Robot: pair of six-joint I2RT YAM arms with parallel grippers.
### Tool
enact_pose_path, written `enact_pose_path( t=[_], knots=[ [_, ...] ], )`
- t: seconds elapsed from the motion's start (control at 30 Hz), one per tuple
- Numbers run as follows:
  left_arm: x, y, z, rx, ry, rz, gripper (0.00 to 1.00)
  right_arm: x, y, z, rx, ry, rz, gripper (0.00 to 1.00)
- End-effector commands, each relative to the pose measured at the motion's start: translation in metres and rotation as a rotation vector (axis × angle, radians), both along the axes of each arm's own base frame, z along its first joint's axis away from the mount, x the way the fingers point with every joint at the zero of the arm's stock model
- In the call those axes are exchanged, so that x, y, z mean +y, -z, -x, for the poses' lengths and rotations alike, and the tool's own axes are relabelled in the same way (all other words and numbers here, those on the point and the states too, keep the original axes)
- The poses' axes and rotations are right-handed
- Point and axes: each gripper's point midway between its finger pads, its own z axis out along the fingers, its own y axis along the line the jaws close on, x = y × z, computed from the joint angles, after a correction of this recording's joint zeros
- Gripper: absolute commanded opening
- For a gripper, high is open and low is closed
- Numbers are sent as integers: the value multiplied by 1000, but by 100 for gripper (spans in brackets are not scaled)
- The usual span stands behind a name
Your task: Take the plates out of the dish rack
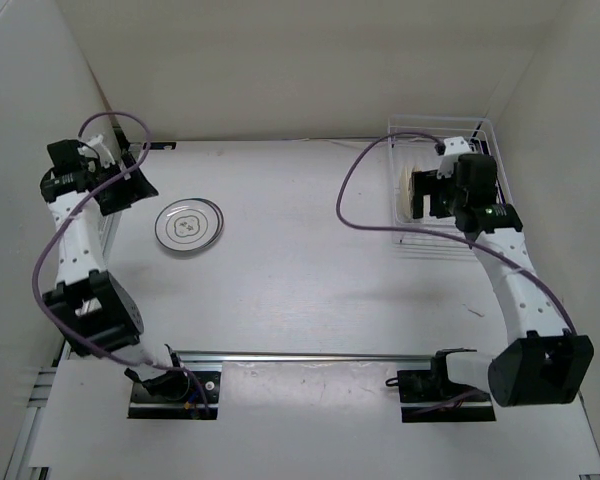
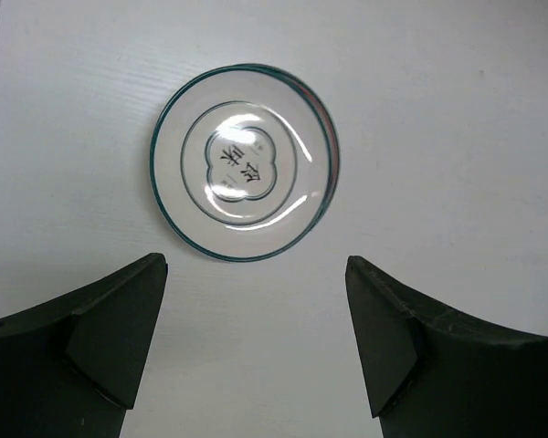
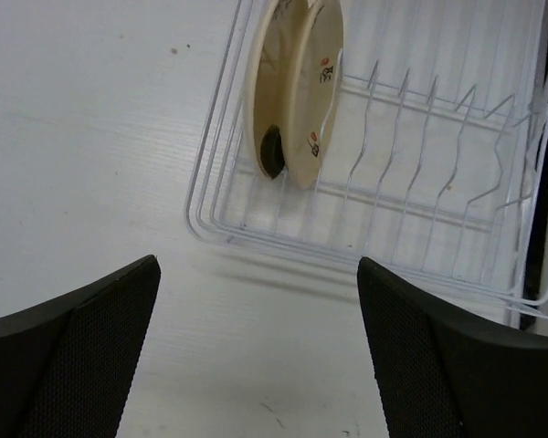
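Observation:
A white plate with a dark rim and small centre marks lies flat on the table at the left. My left gripper hovers just short of it, open, with nothing between its fingers. At the back right stands the white wire dish rack. Two plates stand upright in its left end: a beige one with a dark patch and one with orange marks. My right gripper is open and empty, above the table before the rack's near rail.
White walls close in the table on the left, back and right. A purple cable loops from the right wrist over the table. The rack's row of upright tines to the right of the plates holds nothing.

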Motion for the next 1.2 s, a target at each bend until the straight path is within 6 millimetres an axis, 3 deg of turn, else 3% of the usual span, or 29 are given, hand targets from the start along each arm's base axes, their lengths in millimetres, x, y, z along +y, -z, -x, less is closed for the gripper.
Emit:
enact_pose_path(
  t=[0.0,0.03,0.07,0.17,0.2,0.3,0.47,0.6,0.63,0.77,1.17],
  knots=[
    [-29,-44,20,-137,126,-82,90,-1,-35,-28,-57,84,-220,91],
    [-31,-43,26,-147,139,-119,91,2,-30,-34,-29,80,-266,89],
    [-39,-62,30,-216,157,-165,91,-4,-38,-41,-39,103,-294,89],
    [-45,-70,43,-266,186,-209,94,-6,-36,-56,-21,124,-322,86],
    [-47,-81,46,-302,184,-225,94,-8,-35,-60,-20,132,-318,86],
    [-50,-84,53,-320,210,-289,95,-9,-27,-73,2,131,-309,81],
    [-61,-65,54,-274,235,-354,95,1,-5,-86,51,99,-326,58],
    [-76,-62,56,-275,276,-359,95,5,10,-94,74,88,-317,57],
    [-79,-61,53,-275,285,-358,95,5,6,-96,63,87,-318,57],
    [-81,-61,50,-273,285,-343,95,3,19,-105,89,88,-297,56],
    [-85,-61,53,-278,287,-315,95,1,31,-126,97,92,-283,44]
  ],
)
